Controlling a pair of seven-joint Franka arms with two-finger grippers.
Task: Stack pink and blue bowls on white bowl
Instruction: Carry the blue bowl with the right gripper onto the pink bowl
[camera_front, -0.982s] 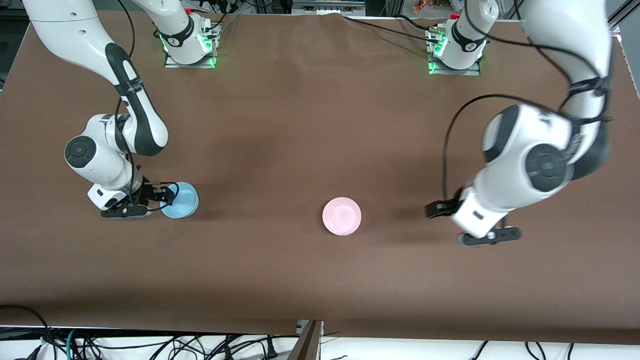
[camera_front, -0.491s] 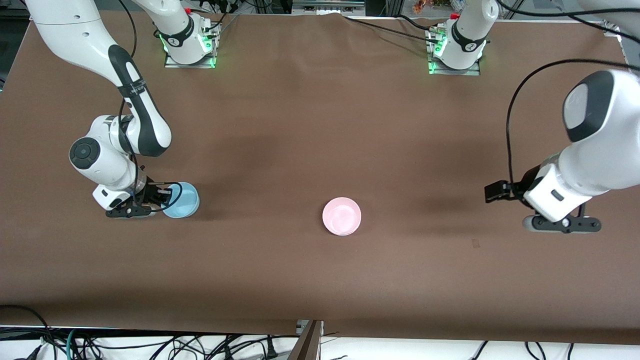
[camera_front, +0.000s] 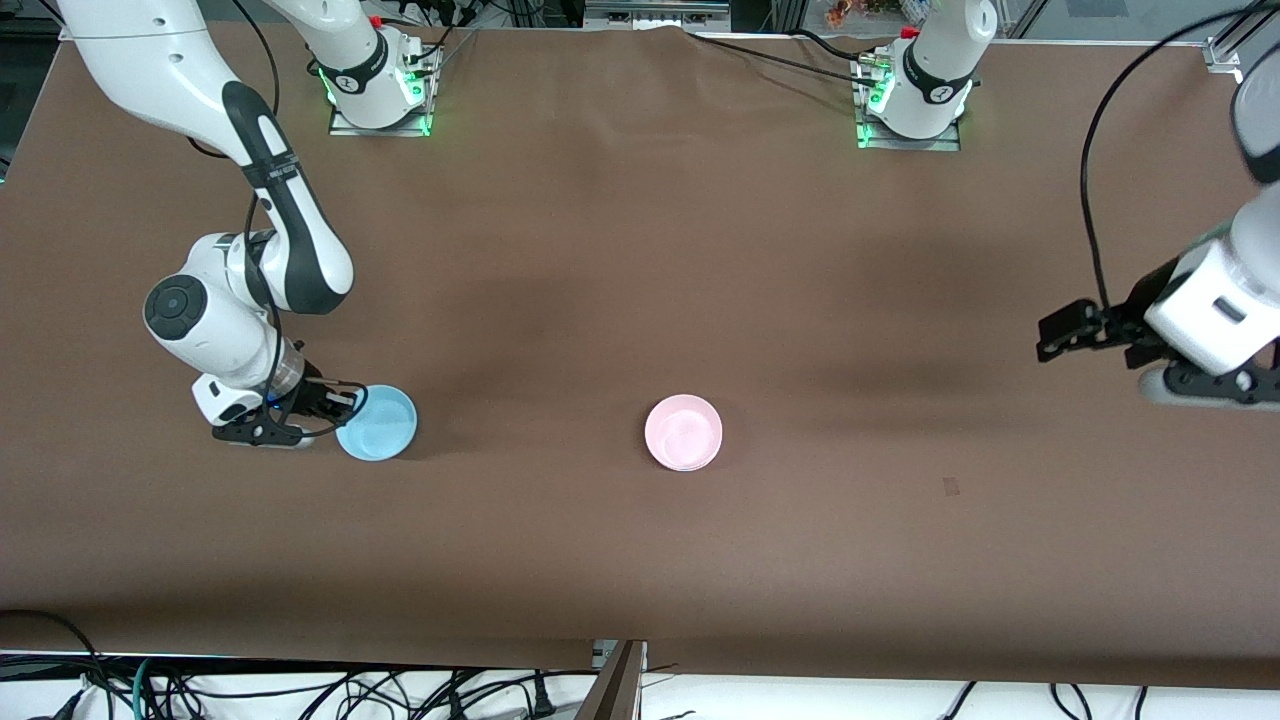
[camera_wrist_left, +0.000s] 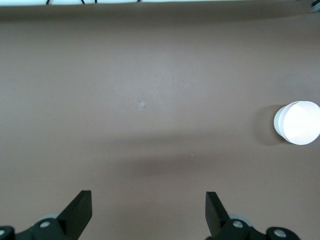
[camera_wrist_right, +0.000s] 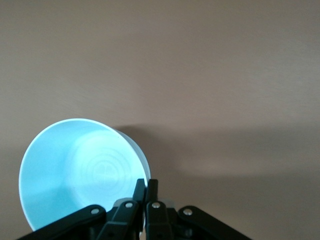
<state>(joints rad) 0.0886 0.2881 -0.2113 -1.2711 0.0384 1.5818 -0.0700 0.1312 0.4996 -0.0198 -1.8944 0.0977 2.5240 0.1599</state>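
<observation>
Right gripper (camera_front: 345, 403) pinches the blue bowl's (camera_front: 377, 423) rim, near the right arm's table edge. Left gripper (camera_wrist_left: 148, 212), jaws wide and empty, hangs above the left arm's edge. Pink bowl (camera_front: 683, 432) sits mid-table.

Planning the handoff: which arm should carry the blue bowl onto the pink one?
Right. The right gripper is shut on the blue bowl's rim; the left gripper hangs open and empty at the left arm's end, away from the pink bowl.

High front camera, two wrist cameras
</observation>
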